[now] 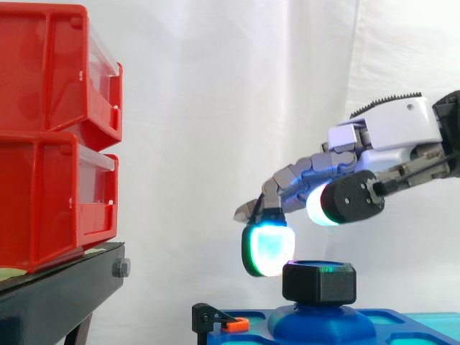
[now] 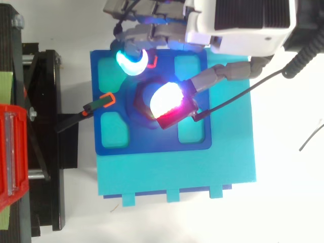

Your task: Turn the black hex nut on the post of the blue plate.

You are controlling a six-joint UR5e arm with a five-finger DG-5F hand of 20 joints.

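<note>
One black hex nut (image 1: 319,282) sits on the raised post at the centre of the blue plate (image 2: 152,144). Hand (image 1: 395,123) hovers over it. Fingers (image 1: 267,248) loosely bent, holding nothing, one pad just beside the nut. Two red bins (image 1: 43,79) stacked on black stand (image 1: 61,291); cannot tell their contents.

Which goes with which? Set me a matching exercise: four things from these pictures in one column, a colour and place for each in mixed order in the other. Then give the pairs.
Things
1. nut
2. bins
3. plate
4. hand

Colour and place
A. blue, lying flat under the post
B. white and grey, reaching in above the plate
C. red, stacked on the black stand
D. black, sitting on the post

Pairs: 1-D, 2-C, 3-A, 4-B
</note>
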